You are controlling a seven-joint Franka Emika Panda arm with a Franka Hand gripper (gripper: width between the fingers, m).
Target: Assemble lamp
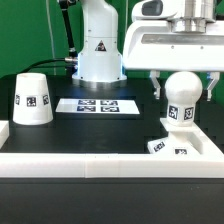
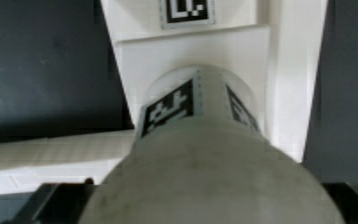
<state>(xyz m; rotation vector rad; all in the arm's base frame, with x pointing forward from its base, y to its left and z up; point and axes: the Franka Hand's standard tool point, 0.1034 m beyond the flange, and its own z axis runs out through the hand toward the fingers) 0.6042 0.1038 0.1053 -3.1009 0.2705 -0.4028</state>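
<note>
My gripper (image 1: 183, 84) is shut on the white ball bulb (image 1: 183, 92) and holds it stem down at the exterior view's right. The tagged stem stands on the small blocky base (image 1: 168, 148), which lies against the white rail. In the wrist view the bulb (image 2: 202, 150) fills the lower half between my dark fingers (image 2: 51, 205), with the gripper (image 2: 197, 214) round it. The base (image 2: 190, 35) shows beyond it with a tag. The cone shade (image 1: 33, 98) stands upright at the exterior view's left, apart from the gripper.
The marker board (image 1: 97, 104) lies flat on the black table between the shade and the base. A white rail (image 1: 90, 163) runs along the front and turns up at the exterior view's right. The robot's white pedestal (image 1: 98, 50) stands behind the marker board.
</note>
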